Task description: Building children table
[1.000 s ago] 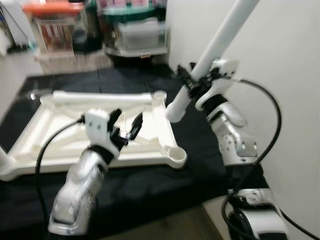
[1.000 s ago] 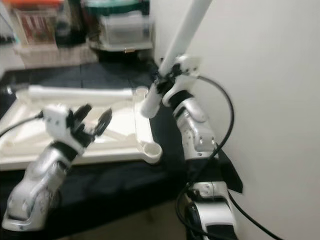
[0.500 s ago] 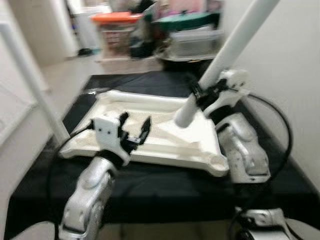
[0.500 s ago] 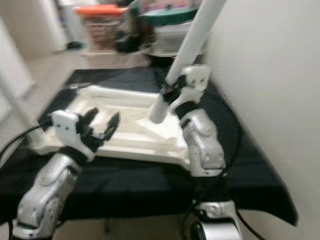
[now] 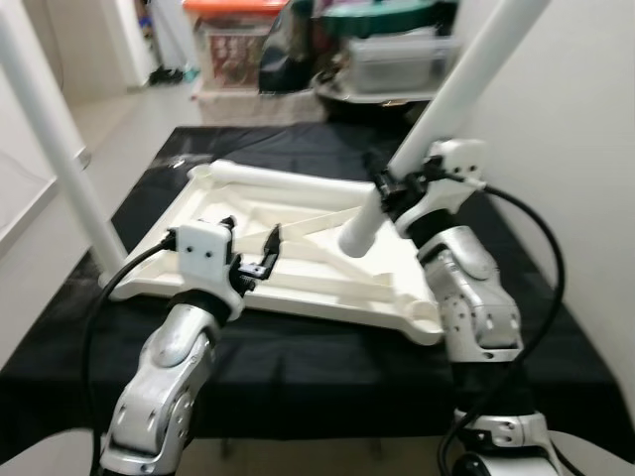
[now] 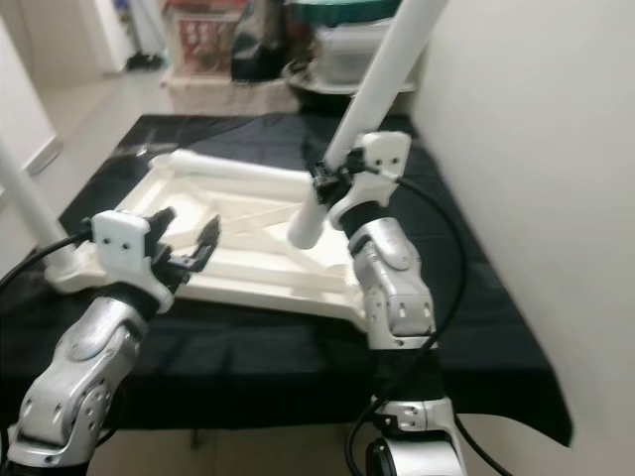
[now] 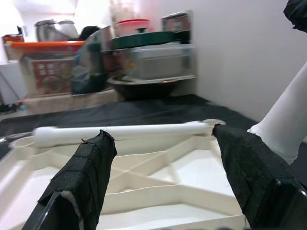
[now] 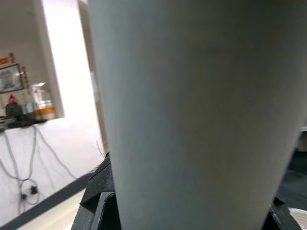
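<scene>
Since half a second ago the whole view has shifted a little, because the camera has moved, and the picture is now sharper; the two hands are placed much as before. The white plastic table top, flat and turned upside down with ribs crossing inside it, is laid on a black cloth on a work table. One long white table leg is seen lying along its far edge, and another white leg is stood upright at its near left corner. The left hand is held just above the near edge of the table top, with its black fingers spread wide and nothing between them. A long white round table leg is gripped by the right hand, tilted, with its lower end over the right side of the table top. Boxes and tubs are stacked beyond the cloth.
</scene>
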Motion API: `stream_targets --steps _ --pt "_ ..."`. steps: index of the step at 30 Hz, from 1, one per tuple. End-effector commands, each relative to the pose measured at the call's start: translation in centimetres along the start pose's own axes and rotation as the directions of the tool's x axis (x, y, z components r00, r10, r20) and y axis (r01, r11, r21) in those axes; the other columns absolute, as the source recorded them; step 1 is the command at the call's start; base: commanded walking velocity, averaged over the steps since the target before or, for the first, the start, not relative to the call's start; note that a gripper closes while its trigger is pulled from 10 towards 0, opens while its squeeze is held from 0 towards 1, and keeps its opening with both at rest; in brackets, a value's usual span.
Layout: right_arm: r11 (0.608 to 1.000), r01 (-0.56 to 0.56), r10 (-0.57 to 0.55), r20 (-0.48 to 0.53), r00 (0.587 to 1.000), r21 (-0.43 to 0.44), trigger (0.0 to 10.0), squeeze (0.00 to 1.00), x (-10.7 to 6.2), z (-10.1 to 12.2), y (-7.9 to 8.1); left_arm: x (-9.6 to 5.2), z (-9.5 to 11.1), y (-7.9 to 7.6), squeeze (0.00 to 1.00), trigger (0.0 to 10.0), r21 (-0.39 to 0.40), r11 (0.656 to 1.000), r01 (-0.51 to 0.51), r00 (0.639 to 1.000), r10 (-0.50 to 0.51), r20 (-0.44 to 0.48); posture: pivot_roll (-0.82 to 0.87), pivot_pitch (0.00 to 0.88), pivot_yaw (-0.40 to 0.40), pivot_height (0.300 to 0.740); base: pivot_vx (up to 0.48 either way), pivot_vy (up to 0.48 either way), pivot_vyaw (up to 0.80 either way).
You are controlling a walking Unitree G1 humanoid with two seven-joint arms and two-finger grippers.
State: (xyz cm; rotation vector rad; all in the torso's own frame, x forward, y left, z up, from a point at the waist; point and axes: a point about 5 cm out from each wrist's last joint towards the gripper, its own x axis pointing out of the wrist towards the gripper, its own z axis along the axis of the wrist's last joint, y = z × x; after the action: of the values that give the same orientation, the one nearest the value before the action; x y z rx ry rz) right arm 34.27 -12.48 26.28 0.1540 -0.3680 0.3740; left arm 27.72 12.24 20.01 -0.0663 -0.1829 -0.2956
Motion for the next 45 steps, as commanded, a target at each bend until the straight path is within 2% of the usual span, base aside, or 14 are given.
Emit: stream_targets --steps 1,3,14,19,20,26,36,40,42,45 --pt "1.000 0.022 -0.022 -0.010 1.000 -0.012 10.0 0.00 -0.1 -0.1 -0.5 -0.1 -0.7 -0.2 0.00 10.0 -0.008 1.000 0.003 0.999 -0.003 -0.038 0.04 0.023 -0.018 0.740 0.000 0.000 0.00" --pt "1.000 0.025 -0.025 -0.011 1.000 -0.014 10.0 0.00 -0.1 -0.2 -0.6 -0.1 -0.7 0.0 0.00 10.0 -0.024 1.000 -0.007 0.999 0.006 -0.037 0.04 0.023 -0.015 0.740 0.000 0.000 0.00" --pt "0.999 -0.027 0.026 -0.028 0.999 -0.024 10.0 0.00 0.1 -0.5 -1.1 -0.1 -0.8 0.9 0.00 10.0 -0.005 0.999 -0.045 0.998 0.045 -0.044 0.07 0.032 -0.003 0.740 0.000 0.000 0.00" --pt "0.999 -0.026 0.026 -0.022 0.999 -0.034 10.0 0.00 0.5 -0.1 -2.1 -0.3 -0.8 0.9 0.00 10.0 -0.007 0.999 -0.052 0.997 0.052 -0.048 0.08 0.036 -0.011 0.740 0.000 0.000 0.00" --pt "0.999 -0.018 0.017 -0.021 1.000 -0.042 10.0 0.00 0.8 0.2 -2.9 -0.5 -0.9 0.9 0.00 10.0 -0.020 0.998 -0.059 0.997 0.058 -0.056 0.08 0.042 -0.015 0.740 0.000 0.000 0.00" --pt "0.998 -0.027 0.026 -0.022 0.999 -0.058 10.0 0.00 1.3 0.6 -3.7 -0.7 -1.0 0.8 0.00 10.0 -0.019 0.998 -0.060 0.996 0.058 -0.063 0.08 0.054 -0.022 0.740 0.000 0.361 0.00" --pt "0.996 -0.049 0.048 -0.026 0.999 -0.071 10.0 0.00 2.6 1.4 -4.9 -1.2 -1.2 0.6 0.00 10.0 -0.013 0.998 -0.062 0.995 0.061 -0.077 0.08 0.075 -0.024 0.740 0.000 0.000 0.00" --pt "0.996 -0.078 0.077 -0.031 0.997 -0.046 10.0 0.00 2.7 1.3 -5.0 -1.2 -1.2 0.4 0.00 10.0 -0.006 0.998 -0.059 0.995 0.058 -0.081 0.07 0.084 -0.032 0.740 0.000 0.000 0.00" --pt "0.989 -0.147 0.147 -0.053 0.988 -0.010 10.0 0.00 2.7 1.0 -4.7 -1.5 -1.3 0.5 0.00 10.0 -0.010 0.998 -0.063 0.994 0.062 -0.087 0.06 0.091 -0.012 0.740 0.000 0.000 0.00" --pt "0.983 -0.185 0.186 -0.065 0.980 0.009 10.0 0.00 2.6 0.9 -4.6 -1.7 -1.4 0.5 0.00 10.0 -0.011 0.998 -0.061 0.994 0.060 -0.092 0.06 0.093 -0.010 0.740 0.000 0.000 0.00"
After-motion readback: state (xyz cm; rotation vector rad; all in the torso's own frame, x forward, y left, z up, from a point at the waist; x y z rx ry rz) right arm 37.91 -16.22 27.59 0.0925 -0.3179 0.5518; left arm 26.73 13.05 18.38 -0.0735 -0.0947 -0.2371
